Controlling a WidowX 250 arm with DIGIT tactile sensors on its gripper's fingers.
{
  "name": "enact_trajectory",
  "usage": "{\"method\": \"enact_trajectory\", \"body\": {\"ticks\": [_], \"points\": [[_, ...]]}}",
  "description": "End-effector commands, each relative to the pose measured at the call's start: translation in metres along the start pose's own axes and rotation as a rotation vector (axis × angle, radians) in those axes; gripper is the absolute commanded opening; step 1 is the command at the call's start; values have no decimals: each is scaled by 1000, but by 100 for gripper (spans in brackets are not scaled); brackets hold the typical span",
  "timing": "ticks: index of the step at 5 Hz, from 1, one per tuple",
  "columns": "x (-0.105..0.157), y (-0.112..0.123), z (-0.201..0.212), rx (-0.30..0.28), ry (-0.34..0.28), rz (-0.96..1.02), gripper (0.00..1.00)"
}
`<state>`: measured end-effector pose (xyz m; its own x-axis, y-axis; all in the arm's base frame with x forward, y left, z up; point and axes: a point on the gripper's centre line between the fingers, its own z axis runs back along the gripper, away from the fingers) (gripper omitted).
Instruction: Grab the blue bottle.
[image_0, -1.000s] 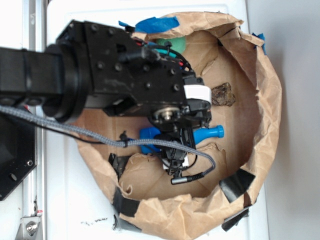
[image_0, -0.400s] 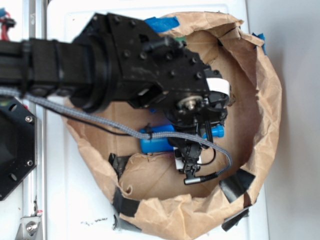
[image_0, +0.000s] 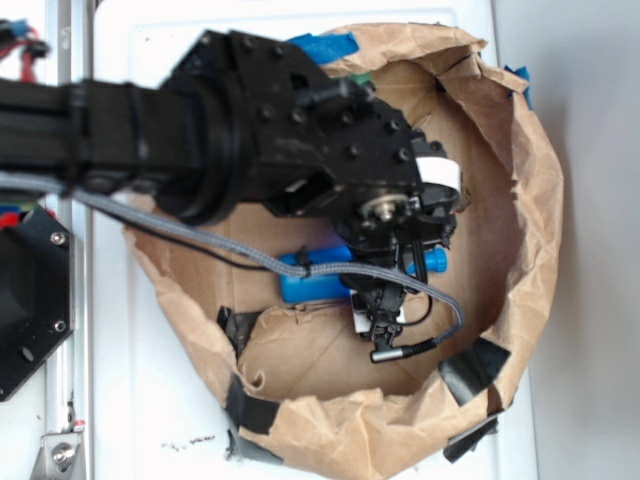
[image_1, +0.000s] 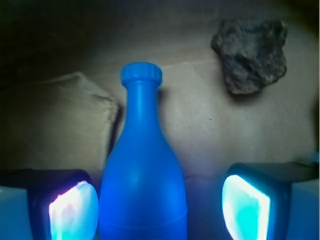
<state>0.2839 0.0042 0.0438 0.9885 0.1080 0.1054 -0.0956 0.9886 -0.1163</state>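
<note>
Smooth blue plastic, likely light, stiff and a little slippery, the blue bottle (image_1: 143, 170) lies on the brown paper (image_1: 210, 135) with its cap toward 12 o'clock, its wide body between the spread pads (image_1: 74, 210) of the gripper (image_1: 159, 209), the best place to pinch.

You are looking at no readable text, label, brand, number or sign in either view. The blue bottle (image_1: 143, 175) is showing a plain surface with no print, and the white tag (image_0: 441, 173) on the arm is showing nothing legible.
</note>
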Motion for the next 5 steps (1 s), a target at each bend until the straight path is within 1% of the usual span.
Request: {"method": "enact_trajectory", "body": {"ticks": [1, 2, 3, 4, 5], "points": [[2, -6, -11, -2, 4, -31, 100], [1, -7, -11, -7, -1, -32, 0], [0, -7, -8, -11, -7, -35, 0], [-2, -8, 5, -47, 14, -65, 0], [-3, -10, 48, -84, -24, -84, 0]]}}
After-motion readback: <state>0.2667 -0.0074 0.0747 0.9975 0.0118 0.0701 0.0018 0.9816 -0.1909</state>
